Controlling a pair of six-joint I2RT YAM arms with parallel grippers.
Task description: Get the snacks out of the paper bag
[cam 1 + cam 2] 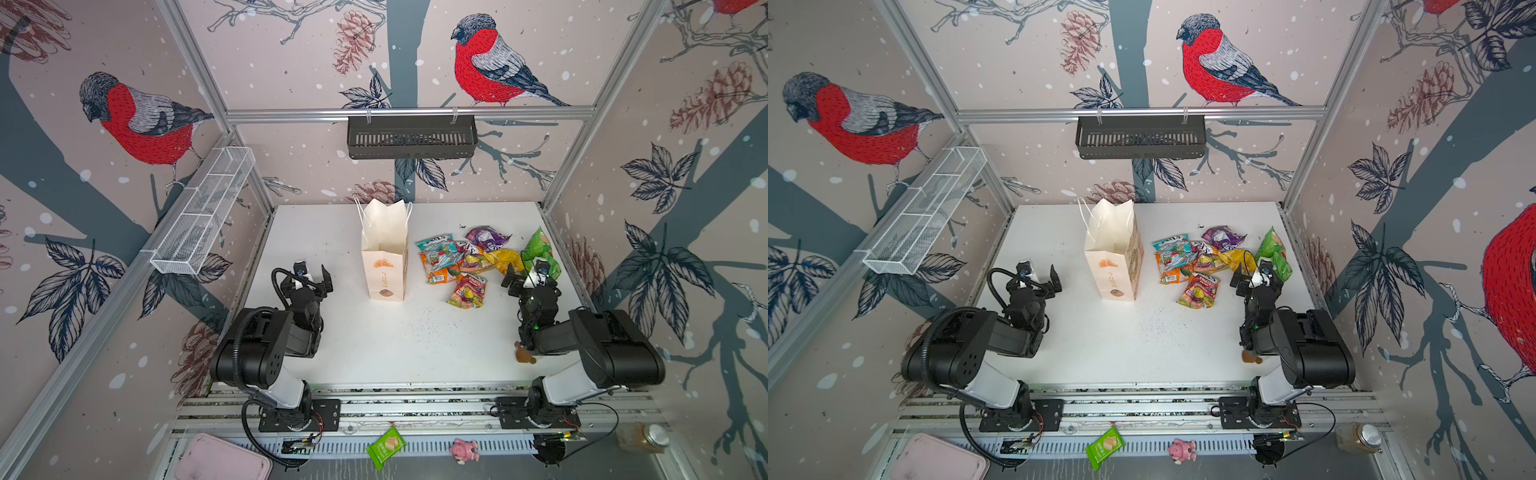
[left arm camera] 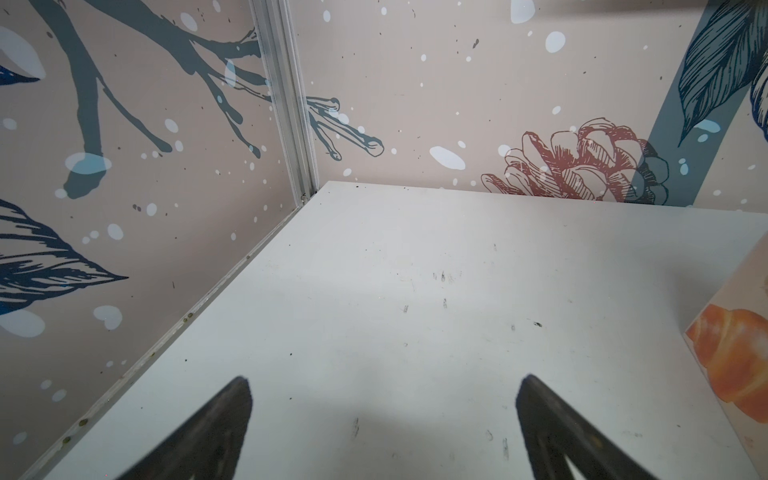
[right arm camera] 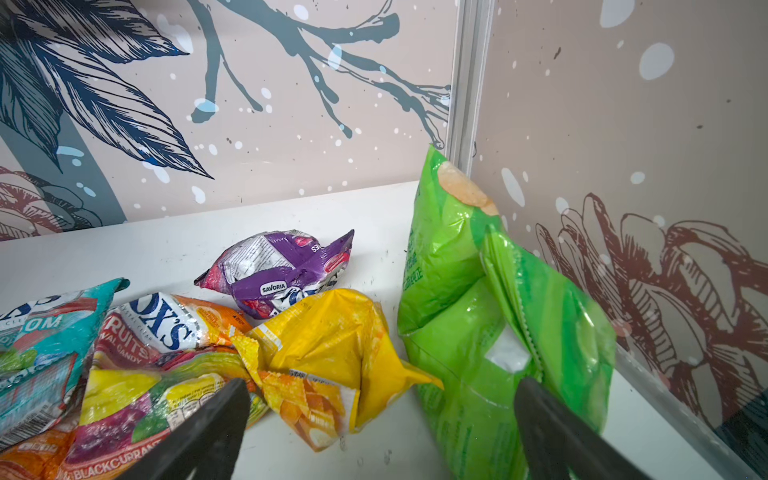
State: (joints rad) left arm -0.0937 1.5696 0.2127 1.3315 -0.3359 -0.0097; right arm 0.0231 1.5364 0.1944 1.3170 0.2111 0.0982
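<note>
Black right gripper [image 3: 383, 386] hovers, jaws spread wide, holding nothing. Directly ahead lies the crumpled yellow foil packet [image 3: 328, 345]; the bright green foil packet [image 3: 457, 291] stands ahead of its outer finger [image 3: 561, 436], beside the side wall [image 3: 623, 124]. Farther ahead lies the purple foil packet [image 3: 282, 274]; the teal foil packet [image 3: 54, 328] and orange foil packet [image 3: 212, 318] lie toward its inner side. Black left gripper [image 2: 385, 384], likewise spread and empty, hovers over the white table [image 2: 374, 270]. The tall cream paper bag [image 1: 384, 266] stands upright near its inner side.
</note>
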